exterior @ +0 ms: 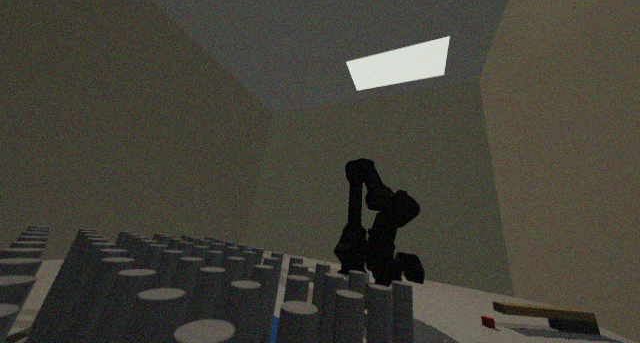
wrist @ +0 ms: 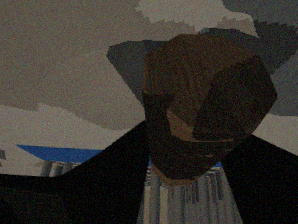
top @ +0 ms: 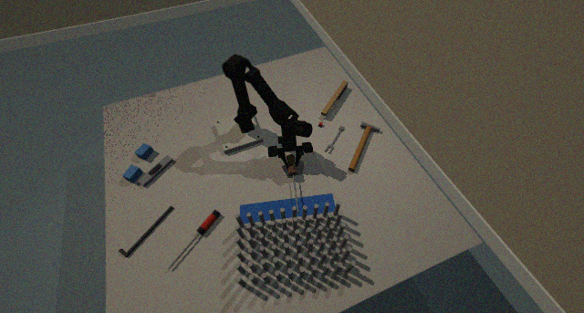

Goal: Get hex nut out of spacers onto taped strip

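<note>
- Your arm [top: 262, 94] rises from its base near the far edge of the desk [top: 411, 199], folds at the elbow and comes back down, so the hand [top: 292, 163] hangs low over the middle of the desk, pointing toward the near edge.
- Your hand is clamped on the brown wooden handle [wrist: 206, 112] of a hook tool; in the wrist view that handle fills the space between the two dark fingers.
- The tool's thin wire shaft [top: 297, 192] runs from the hand toward the near edge and reaches the blue taped strip [top: 255, 209], which lies on the desk just in front of the spacers [top: 297, 251].
- The shaft's tip is too faint to place among the front spacer row.
- You cannot see the hex nut in any view; the grey spacers stand in a spaced grid, with the desk showing between them.
- Toward the right edge lie a hammer [top: 362, 145], a small wrench [top: 335, 139], a wooden bar [top: 334, 98] and a tiny red block [top: 320, 124].
- Toward the left edge sit two blue blocks [top: 139, 161] beside a grey bar [top: 157, 170].
- Near the near-left corner lie a black L-shaped rod [top: 146, 233] and a red-handled screwdriver [top: 201, 234], both outside the spacer field.
- The grey strip just left of the hand is the front side of your arm's base plate.
</note>
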`<state>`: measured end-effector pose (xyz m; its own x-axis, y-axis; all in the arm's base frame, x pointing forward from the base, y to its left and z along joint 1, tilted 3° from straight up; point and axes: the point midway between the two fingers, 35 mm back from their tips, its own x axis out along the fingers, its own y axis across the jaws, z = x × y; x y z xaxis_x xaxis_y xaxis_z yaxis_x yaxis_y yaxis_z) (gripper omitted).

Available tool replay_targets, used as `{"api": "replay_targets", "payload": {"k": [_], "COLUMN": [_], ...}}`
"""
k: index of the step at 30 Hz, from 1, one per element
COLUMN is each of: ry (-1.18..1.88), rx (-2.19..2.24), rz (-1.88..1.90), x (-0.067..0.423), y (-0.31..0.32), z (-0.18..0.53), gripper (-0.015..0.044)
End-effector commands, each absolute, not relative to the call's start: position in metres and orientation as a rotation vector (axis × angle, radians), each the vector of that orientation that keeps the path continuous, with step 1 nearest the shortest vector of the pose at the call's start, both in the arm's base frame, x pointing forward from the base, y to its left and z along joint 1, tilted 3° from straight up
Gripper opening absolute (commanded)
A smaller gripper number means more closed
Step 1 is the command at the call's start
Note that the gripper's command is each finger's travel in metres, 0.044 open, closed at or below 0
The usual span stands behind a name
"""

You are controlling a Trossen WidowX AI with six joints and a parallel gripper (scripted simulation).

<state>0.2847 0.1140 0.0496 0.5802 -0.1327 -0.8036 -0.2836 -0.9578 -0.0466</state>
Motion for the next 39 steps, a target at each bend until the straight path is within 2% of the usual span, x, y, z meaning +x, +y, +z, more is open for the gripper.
{"api": "replay_targets", "payload": {"k": [1,39], "ry": [0.342,0.341], "rx": [-2.641,-2.645], "rz": [1.313,1.31], "x": [0.29,0.323], "y": [0.114,0.106], "z": [0.052,0.054], "gripper": [0.0,0.0]}}
